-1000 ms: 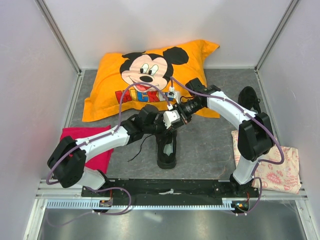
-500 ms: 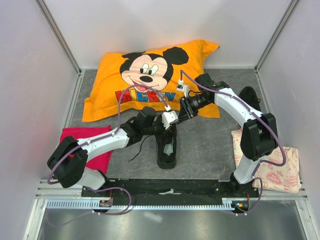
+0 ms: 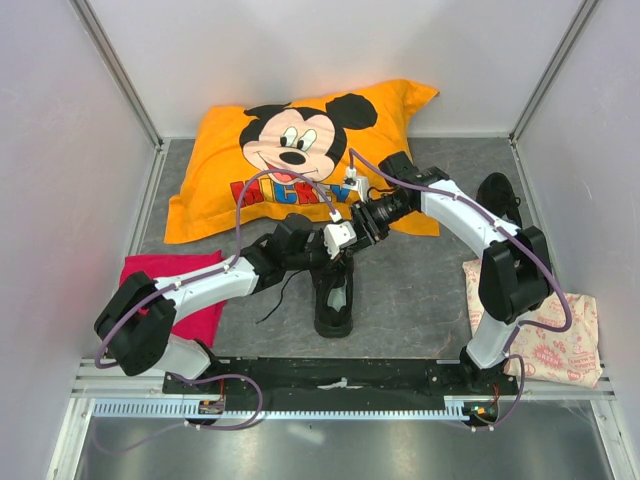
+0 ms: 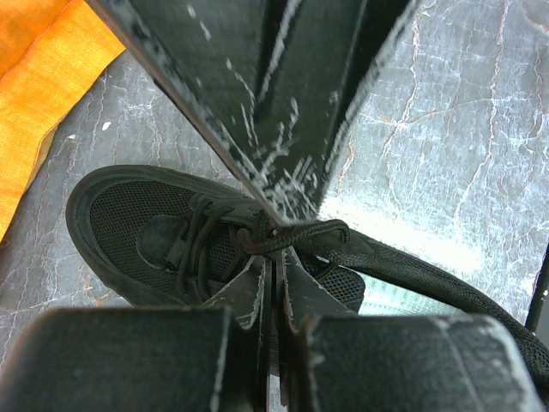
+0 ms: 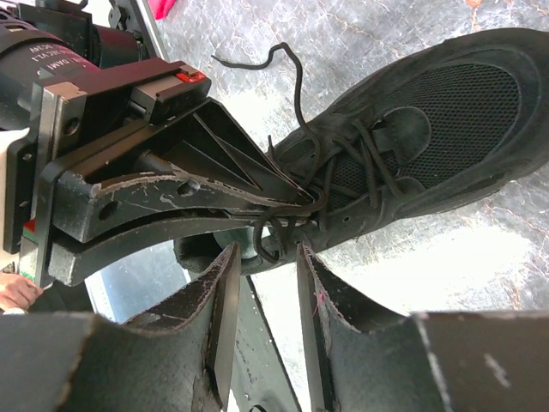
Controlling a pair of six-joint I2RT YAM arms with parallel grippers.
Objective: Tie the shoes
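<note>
Shoe [image 3: 333, 295] lace [image 4: 296, 233] pinched in left gripper [image 4: 273, 257]; right gripper [image 5: 268, 253] apparently parted.

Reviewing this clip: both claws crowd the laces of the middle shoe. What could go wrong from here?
1. The left claw pinches the thin lace only at its fingertips; a tug might slip it free.
2. The open right claw sits almost against the left one, so closing may clip it or miss the lace.
3. Nothing pins the shoe; pulling could drag it.

White panel walls [image 3: 320, 45], aluminium corner posts [image 3: 118, 72], grey mottled tabletop [image 3: 420, 300]; even light.
</note>
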